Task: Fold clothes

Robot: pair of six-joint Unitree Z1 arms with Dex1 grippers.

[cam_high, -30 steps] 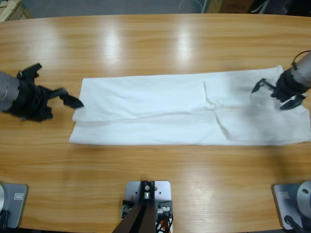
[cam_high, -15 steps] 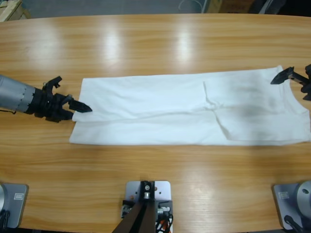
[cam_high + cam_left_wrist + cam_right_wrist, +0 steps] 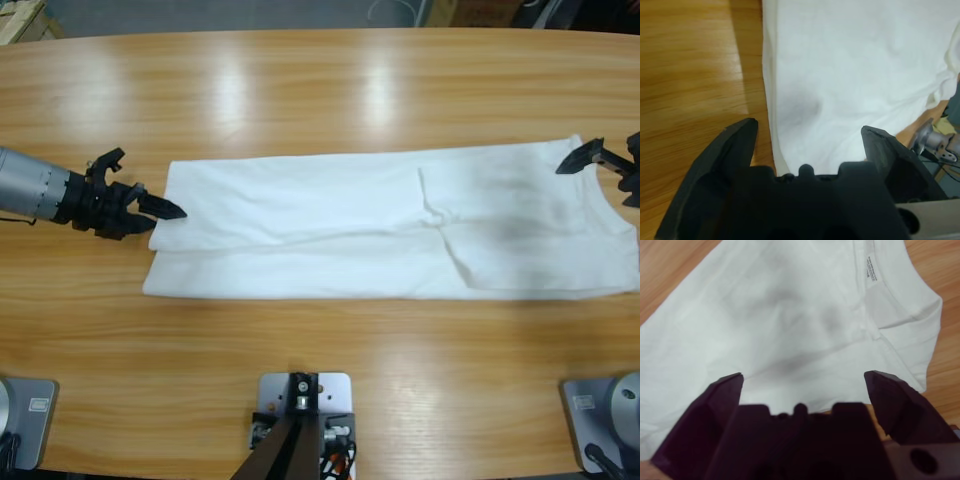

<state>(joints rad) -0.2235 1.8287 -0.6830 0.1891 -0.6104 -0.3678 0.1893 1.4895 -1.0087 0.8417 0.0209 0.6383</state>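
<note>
A plain white T-shirt of thin, wrinkled cotton lies flat on the long wooden table, folded lengthwise into a long band that runs from left to right across the middle of the table. A fold line goes along its length, and a diagonal crease with a small tucked flap sits right of the middle. A faint grey shadow shows through the fabric near the right end.

The left gripper comes in from the left edge of the table on its silver-grey arm. Its black jaws stand apart with nothing between them, and their tips are at the left end of the shirt, just at the edge of the fabric. In the left wrist view the left gripper looks over the straight white edge of the shirt, with bare wood on one side.

The right gripper is at the far right edge of the table, at the far right corner of the shirt. Its jaws are also spread and hold nothing. In the right wrist view the right gripper is above the cloth, where the ribbed collar and a small white label with dark print are visible.
</note>
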